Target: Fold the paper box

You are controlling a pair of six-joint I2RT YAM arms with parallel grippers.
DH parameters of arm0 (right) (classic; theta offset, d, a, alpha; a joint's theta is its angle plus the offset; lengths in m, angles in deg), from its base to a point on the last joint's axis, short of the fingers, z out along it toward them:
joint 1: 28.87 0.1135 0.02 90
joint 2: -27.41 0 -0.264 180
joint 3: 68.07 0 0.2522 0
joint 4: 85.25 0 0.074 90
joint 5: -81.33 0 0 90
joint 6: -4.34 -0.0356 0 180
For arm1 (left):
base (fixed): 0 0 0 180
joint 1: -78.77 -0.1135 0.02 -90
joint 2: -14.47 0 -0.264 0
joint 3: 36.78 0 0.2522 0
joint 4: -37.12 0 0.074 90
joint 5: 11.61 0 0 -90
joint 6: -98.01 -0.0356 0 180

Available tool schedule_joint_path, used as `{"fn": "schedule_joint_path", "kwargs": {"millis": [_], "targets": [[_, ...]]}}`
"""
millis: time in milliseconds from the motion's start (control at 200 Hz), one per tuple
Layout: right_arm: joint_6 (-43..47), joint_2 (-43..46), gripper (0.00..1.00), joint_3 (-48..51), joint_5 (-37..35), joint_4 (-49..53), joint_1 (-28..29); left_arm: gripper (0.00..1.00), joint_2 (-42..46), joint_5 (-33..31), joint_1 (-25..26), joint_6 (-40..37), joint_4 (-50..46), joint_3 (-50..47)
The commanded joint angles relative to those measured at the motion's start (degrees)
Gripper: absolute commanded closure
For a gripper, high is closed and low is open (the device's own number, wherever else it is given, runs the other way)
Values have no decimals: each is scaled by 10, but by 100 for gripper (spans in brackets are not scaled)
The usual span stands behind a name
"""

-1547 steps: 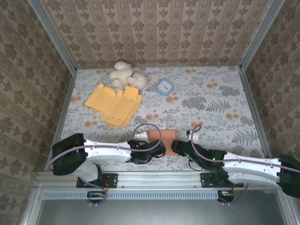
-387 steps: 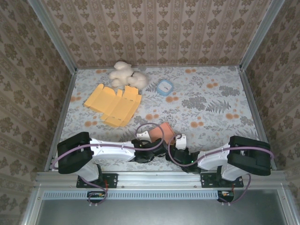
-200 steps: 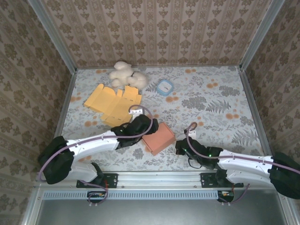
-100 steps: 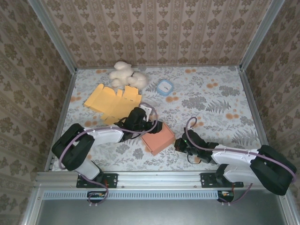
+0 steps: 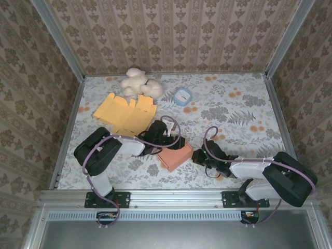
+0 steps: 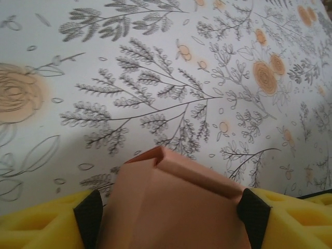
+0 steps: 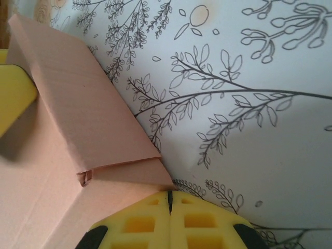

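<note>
Box (image 5: 176, 154) sits near the front middle of the table (image 5: 244, 111), tilted on the diagonal, both arms reaching in at it. The left hand (image 6: 171, 223) straddles it from the far-left side, fingers (image 6: 88, 215) spread wide, and the wrist view shows both black tips pressed against the box's walls. That reads as a grip on the box. The right hand (image 7: 170, 199) is shut tight, pads together with nothing between them, and its tip noses into the box's near-right corner, right under a folded flap (image 7: 93, 98).

Looks well along: walls up, shape closed, seams the open question. At that corner a small gap shows where the flap's edge meets the side, so I judge it is not fully seated.

Here is where it could slip. This is thin paper, and if the left hand squeezes harder, those walls could bow in and the creases buckle. If the right hand shoves instead of pressing gently, the box could skid across the smooth cloth or twist out from between the left fingers. A push at the wrong angle could catch the flap's edge and peel it open rather than close it. And the two hands are crowded on one small box, so a careless sweep could knock them together. The yellow card (image 5: 127, 115) lies just behind and left of the box, close beside the left hand.
</note>
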Motion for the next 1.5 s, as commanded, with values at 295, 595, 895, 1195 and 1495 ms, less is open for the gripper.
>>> {"fn": "schedule_joint_path", "kwargs": {"millis": [295, 595, 895, 1195, 1495], "targets": [[54, -79, 100, -4, 21, -148, -4, 32, -69, 75, 98, 126, 146, 6], [76, -23, 100, -6, 0, -124, -11, 35, -60, 89, 102, 166, 161, 6], [66, 105, 100, 18, -85, 30, -13, 34, -10, -3, 71, 152, 74, -12], [94, 263, 100, 0, -128, 262, -15, 31, 11, -16, 54, 168, 77, -24], [61, 367, 100, 40, -60, 344, -7, 29, 105, -57, 56, 160, 63, -95]]}}
